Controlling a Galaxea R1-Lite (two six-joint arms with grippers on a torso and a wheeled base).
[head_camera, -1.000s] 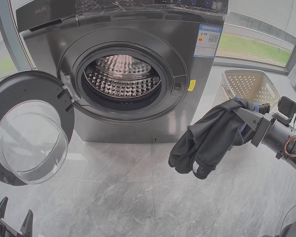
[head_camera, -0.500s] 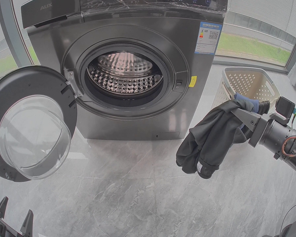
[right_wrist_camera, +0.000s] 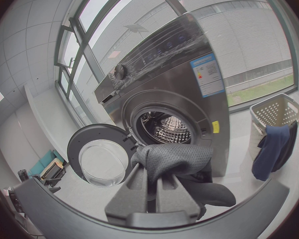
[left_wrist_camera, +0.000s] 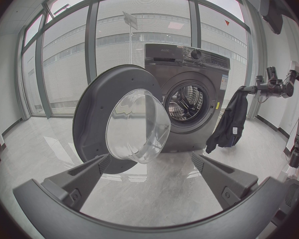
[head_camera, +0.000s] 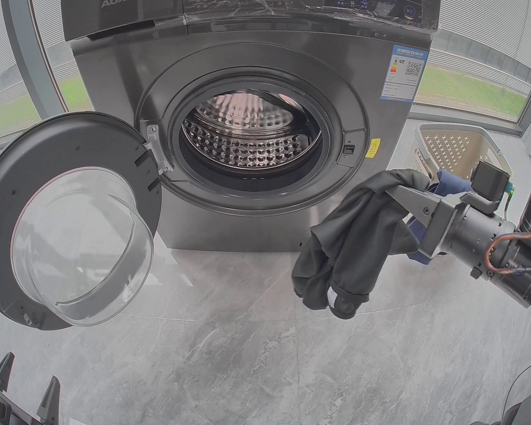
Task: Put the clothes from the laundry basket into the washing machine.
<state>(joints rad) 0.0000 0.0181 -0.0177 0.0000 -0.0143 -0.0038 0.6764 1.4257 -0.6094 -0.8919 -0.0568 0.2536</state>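
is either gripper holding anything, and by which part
The right gripper is shut on a dark garment, pinching a fold at its top so the rest hangs down. The left gripper is open, holding nothing.

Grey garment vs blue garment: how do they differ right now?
Colour: the grey garment is dark grey, the blue garment is navy.
Support: the grey garment hangs from the right gripper, which is shut on it; the blue garment is draped over the laundry basket rim.
Shared: both hang limp, outside the washing machine drum.
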